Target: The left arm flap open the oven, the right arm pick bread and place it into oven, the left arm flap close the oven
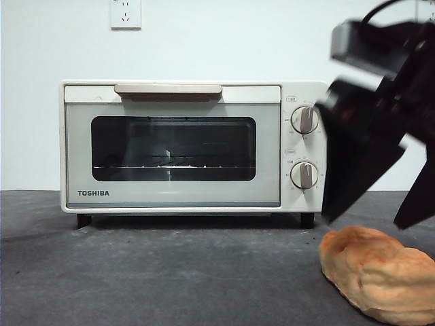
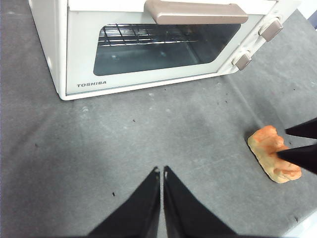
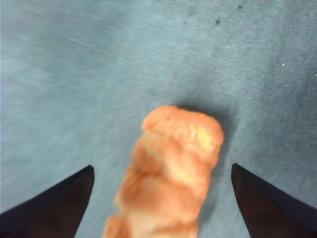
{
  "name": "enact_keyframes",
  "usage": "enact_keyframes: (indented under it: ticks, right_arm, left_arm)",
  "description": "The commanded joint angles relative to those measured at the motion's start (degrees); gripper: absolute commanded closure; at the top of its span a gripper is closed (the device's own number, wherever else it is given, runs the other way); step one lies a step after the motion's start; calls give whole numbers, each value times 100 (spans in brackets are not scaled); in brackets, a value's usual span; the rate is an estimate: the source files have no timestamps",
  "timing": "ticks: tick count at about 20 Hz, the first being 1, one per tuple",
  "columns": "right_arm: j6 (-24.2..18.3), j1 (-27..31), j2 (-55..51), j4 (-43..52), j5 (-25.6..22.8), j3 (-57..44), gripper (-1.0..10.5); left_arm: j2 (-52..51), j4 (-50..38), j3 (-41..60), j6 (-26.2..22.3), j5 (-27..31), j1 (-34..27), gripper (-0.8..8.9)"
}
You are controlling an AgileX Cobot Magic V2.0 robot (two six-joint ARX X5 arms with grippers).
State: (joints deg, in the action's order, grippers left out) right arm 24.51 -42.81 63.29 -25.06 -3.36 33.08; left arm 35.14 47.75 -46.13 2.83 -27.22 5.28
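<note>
The cream-white oven (image 1: 170, 146) stands at the back of the table with its door shut, and the wire rack shows through the dark glass. The bread (image 1: 377, 272), a golden-orange lumpy loaf, lies on the mat in front of the oven's right end. My right gripper (image 1: 372, 223) hangs open just above the bread, one jaw on each side and neither touching it. In the right wrist view the bread (image 3: 171, 168) lies between the spread jaws of the right gripper (image 3: 162, 167). My left gripper (image 2: 161, 170) is shut and empty over bare mat, well in front of the oven (image 2: 148, 49).
The beige bar handle (image 1: 168, 89) runs along the top of the door, and two round knobs (image 1: 304, 119) sit on the oven's right panel. A wall socket (image 1: 126, 13) is above the oven. The table's pale edge (image 2: 307, 228) lies close in front of the bread (image 2: 267, 148).
</note>
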Motion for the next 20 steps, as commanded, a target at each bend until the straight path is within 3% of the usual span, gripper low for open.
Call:
enact_keyframes:
  ticks: [1,6,13,20]
  right_arm:
    - [118,-90,389,254,-164,31,505]
    - [146,-94,901,365,-164,31,507]
    - [142,-94,1003,407,-85,31,750]
    - [101,-94,459,404,33,81,762]
  left_arm:
    - [24,-57,-125,-70,-28,11,798]
    - [24,-57,-122,-70,-28,11,798]
    - [24,-63,-122,-70,-28,11,798]
    - [44,-247,-122,37,-28,39,798]
